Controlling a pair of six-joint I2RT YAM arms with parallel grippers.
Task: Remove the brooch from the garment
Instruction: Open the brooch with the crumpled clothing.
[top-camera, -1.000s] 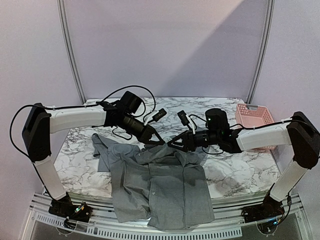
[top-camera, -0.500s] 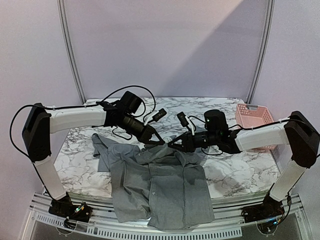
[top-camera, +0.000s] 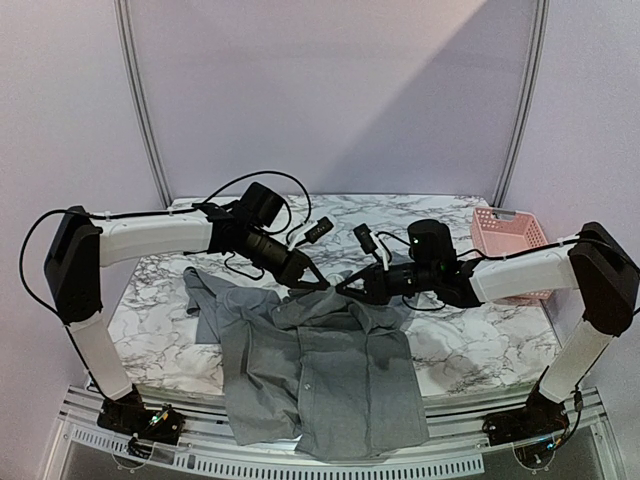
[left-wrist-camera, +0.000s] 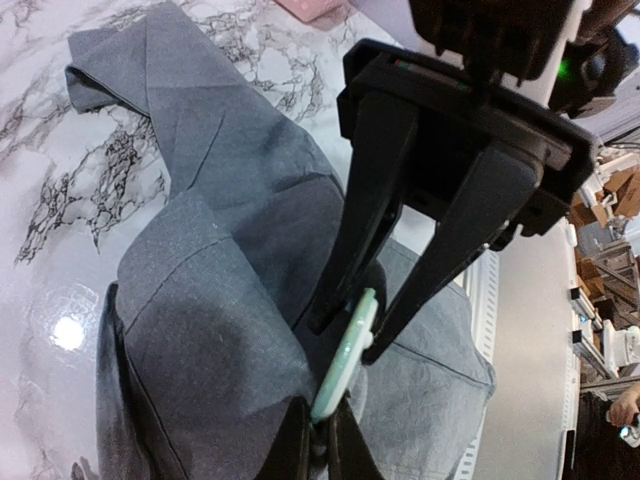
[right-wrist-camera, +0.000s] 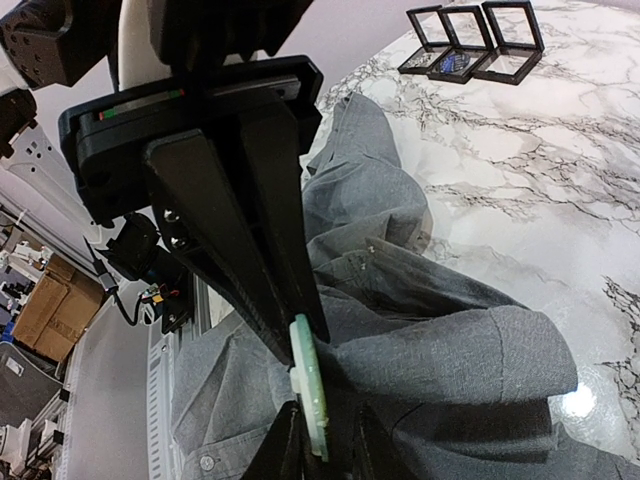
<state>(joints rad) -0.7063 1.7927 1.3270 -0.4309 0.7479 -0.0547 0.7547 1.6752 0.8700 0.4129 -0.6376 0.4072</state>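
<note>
The garment (top-camera: 330, 370) is a soft, thin grey collared shirt lying buttoned front up on the marble-patterned table (top-camera: 150, 330), its hem over the 6 o'clock edge and its collar rumpled at 12 o'clock. There the brooch (left-wrist-camera: 345, 355), a flat pale green disc, stands edge-on, seen best in the wrist views. The left claw (top-camera: 322, 284) is clenched on one end; the right claw (top-camera: 341, 288) straddles the other, and I cannot tell whether it presses. Only the right wrist view shows three black-framed cases (right-wrist-camera: 470, 35)

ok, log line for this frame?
phase: grasping brooch | left pincer: shut, tips at brooch | right pincer: astride brooch, grip unclear | garment: on table
</note>
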